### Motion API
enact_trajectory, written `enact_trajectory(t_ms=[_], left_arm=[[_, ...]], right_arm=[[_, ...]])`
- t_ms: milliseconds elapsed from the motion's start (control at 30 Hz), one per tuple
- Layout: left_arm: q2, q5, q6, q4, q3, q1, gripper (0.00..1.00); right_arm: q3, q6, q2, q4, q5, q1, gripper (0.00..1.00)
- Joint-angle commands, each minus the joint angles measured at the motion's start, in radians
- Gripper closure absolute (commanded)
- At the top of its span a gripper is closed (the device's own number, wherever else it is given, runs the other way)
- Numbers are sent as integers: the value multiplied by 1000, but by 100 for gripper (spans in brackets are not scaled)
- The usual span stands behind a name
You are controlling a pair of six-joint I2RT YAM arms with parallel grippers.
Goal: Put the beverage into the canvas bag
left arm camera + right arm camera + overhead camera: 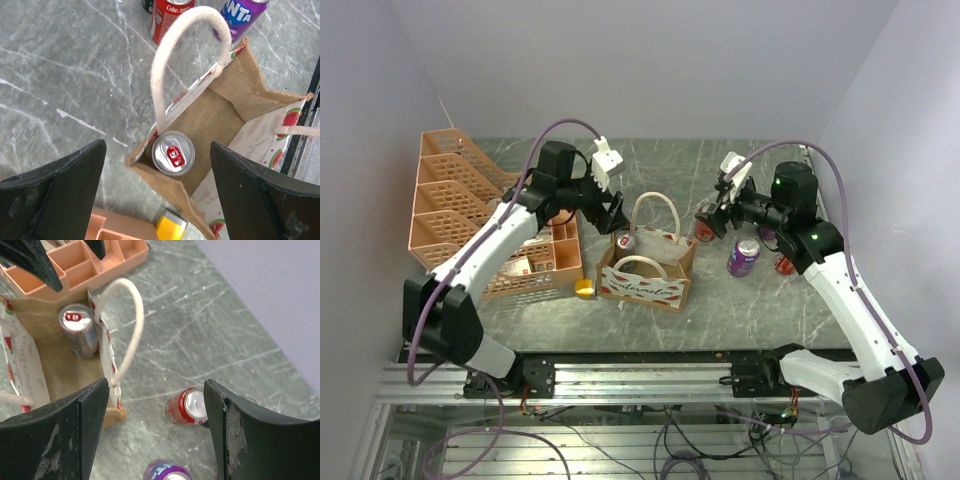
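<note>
The tan canvas bag (660, 268) with watermelon print stands open mid-table. A silver-topped can (625, 240) stands upright in its far left corner, also seen in the left wrist view (173, 153) and the right wrist view (77, 322). My left gripper (615, 213) hovers open and empty just above that can, its jaws wide on either side (157, 152). My right gripper (711, 222) is open and empty right of the bag (60, 370), above a red Coke can (187, 407) standing on the table. A purple Fanta can (743, 257) stands next to it.
The orange mesh tray rack (460, 200) fills the left side, its near corner close to the bag. A small yellow object (584, 288) lies between the rack and the bag. Another red can (785, 263) stands right of the Fanta. The bag's white handles (165, 65) arch upward.
</note>
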Motion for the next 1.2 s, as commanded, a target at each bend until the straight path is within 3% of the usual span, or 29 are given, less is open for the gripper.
enact_trajectory(t_ms=[0, 233, 400, 667, 800, 933, 1167], left_arm=[[128, 127, 74, -61, 107, 8, 7], [324, 275, 70, -127, 278, 6, 27], [378, 339, 54, -142, 306, 6, 38], [354, 357, -114, 25, 240, 6, 41], [332, 307, -265, 182, 165, 6, 50], [307, 250, -377, 285, 108, 6, 69], [290, 209, -502, 390, 36, 6, 80]], right_arm=[[-55, 20, -24, -15, -149, -103, 24], [-100, -22, -33, -30, -194, -177, 23], [-132, -10, -50, -13, -230, -209, 23], [-165, -16, -27, -17, -248, -220, 23], [-170, -35, -16, -22, -243, -220, 23], [-174, -42, -15, -18, -224, -220, 23], [-189, -37, 4, -4, -198, -224, 23]])
